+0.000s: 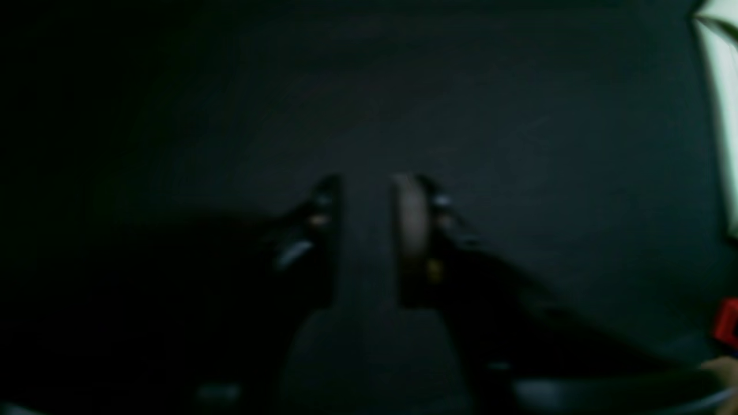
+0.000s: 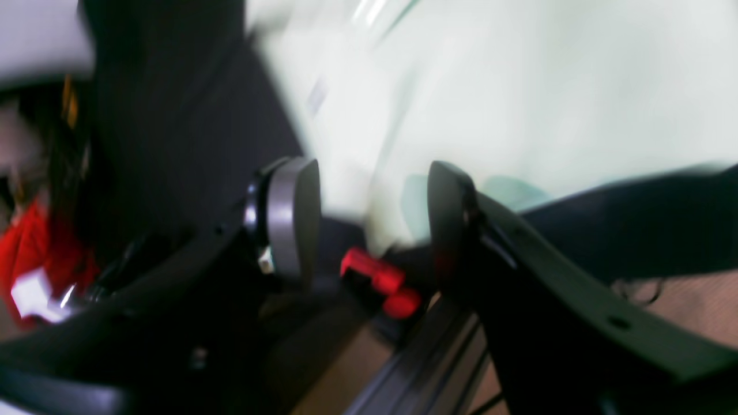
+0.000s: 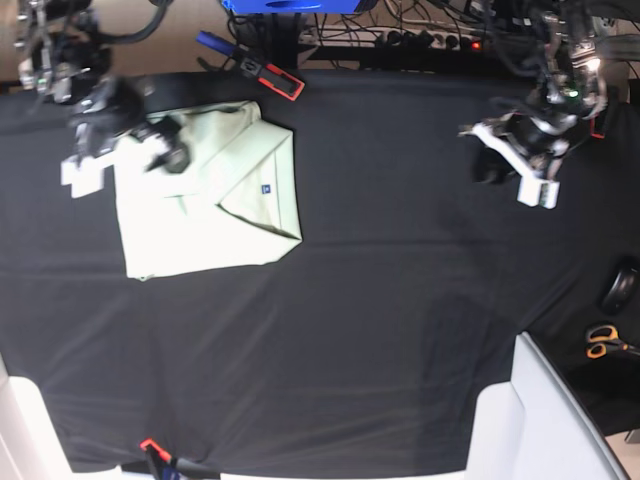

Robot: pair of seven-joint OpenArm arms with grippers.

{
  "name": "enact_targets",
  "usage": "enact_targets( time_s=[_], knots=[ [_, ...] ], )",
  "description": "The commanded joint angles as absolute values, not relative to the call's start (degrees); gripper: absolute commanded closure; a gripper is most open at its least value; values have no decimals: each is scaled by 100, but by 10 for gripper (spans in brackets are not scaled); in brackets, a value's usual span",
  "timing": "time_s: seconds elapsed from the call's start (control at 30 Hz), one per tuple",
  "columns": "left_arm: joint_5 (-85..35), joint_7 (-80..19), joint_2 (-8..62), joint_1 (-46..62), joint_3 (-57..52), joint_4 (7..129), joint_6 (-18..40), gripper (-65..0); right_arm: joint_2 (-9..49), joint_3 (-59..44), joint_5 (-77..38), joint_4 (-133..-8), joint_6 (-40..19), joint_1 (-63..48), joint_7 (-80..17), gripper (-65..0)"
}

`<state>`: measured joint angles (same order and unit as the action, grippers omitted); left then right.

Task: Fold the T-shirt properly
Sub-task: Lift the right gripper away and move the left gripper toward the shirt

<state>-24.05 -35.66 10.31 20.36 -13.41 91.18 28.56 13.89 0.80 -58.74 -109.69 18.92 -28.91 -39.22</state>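
The pale mint-green T-shirt [image 3: 205, 195] lies folded into a rough rectangle at the back left of the black tablecloth [image 3: 380, 270], with one flap turned over and a tiny dark label on it. My right gripper [image 3: 165, 152] hangs over the shirt's upper left part. In the blurred right wrist view its fingers [image 2: 288, 213] stand apart and open, with the T-shirt [image 2: 519, 98] beyond them and nothing between them. My left gripper [image 3: 490, 165] is far off at the right, above bare cloth. It is nearly shut and empty [image 1: 369, 230]. A sliver of T-shirt [image 1: 720, 115] shows at that view's edge.
A red-and-black clamp [image 3: 272, 78] lies at the table's back edge near the shirt, and another [image 3: 150, 447] sits at the front left edge. Scissors [image 3: 600, 342] and a dark mouse [image 3: 620, 288] lie at the right. A white panel [image 3: 545, 420] stands at the front right. Cables crowd the back.
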Motion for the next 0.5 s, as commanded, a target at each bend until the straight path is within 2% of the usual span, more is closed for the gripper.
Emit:
enact_targets(
  time_s=[0.0, 0.07, 0.13, 0.27, 0.47],
  knots=[
    [-2475, -3477, 998, 2035, -1235, 9323, 2897, -255, 1429, -127, -5956, -11055, 1807, -2897, -3908, -178],
    [-2492, -3477, 884, 2000, -998, 9420, 2897, -341, 1429, -470, -5956, -11055, 1798, -2897, -3925, 0],
    [-2607, -3477, 760, 1991, -813, 9437, 2897, -380, 1429, -655, -5956, -11055, 1798, -2905, -3943, -20],
    [-3846, -3477, 760, 1991, -620, 9411, 2923, -386, 1429, -725, -5956, -10976, 1798, -2905, -3952, 0],
    [-5684, -3477, 1112, 1912, -593, 9323, 3600, -388, 1429, -681, -5956, -10791, 1798, -2897, -3943, -1]
  ],
)
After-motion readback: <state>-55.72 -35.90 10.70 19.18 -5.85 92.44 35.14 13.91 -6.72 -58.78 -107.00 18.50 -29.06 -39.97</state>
